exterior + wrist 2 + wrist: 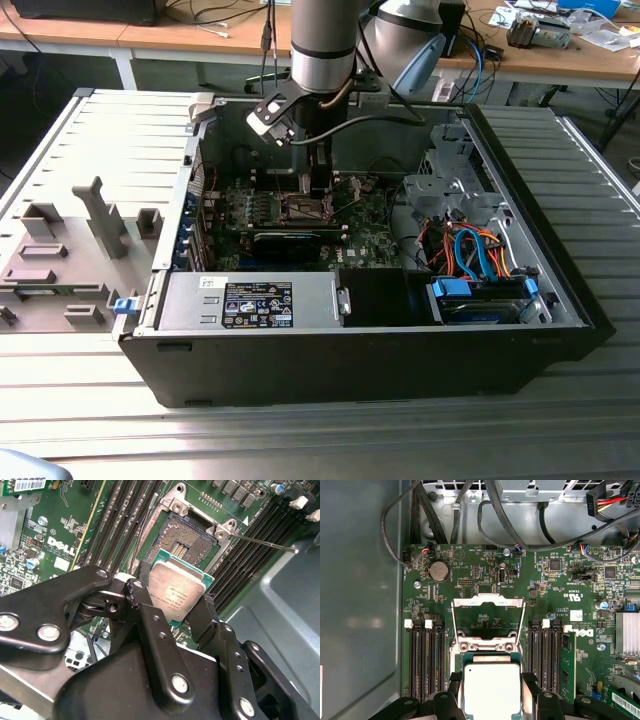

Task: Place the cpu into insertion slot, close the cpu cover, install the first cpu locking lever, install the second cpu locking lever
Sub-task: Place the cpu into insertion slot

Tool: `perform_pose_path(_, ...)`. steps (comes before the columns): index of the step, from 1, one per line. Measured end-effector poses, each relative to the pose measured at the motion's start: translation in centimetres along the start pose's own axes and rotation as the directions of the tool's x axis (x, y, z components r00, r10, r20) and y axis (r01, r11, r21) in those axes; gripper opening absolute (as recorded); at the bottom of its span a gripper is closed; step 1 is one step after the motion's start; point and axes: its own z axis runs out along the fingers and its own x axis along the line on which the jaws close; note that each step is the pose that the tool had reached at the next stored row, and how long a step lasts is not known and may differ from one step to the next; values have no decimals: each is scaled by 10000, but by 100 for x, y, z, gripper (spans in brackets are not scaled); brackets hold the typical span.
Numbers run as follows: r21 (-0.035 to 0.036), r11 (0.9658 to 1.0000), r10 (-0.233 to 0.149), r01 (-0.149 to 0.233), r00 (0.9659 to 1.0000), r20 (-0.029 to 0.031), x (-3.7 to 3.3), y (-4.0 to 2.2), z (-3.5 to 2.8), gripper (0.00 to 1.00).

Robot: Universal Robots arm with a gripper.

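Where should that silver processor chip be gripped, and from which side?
Grip the chip by two opposite edges, from above its flat metal top. It is a thin square, so only the edges offer purchase; the pincer holds it that way.

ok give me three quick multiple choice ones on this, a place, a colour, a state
1. Where is the cpu? A seated in the insertion slot; B held by the end effector, unseated; C lying loose, unheld.
2. The motherboard is: A blue; B red; C green.
3. The cpu cover is: A raised open; B shut; C missing.
Answers: B, it is clamped at its edges, the slot's pins bare; C, the board is green; A, the frame stands up off the slot.
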Motion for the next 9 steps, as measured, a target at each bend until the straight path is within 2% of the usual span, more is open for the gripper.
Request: perform_pose_path(9, 0, 10000, 0, 0, 10000, 0, 0, -1, 15, 55)
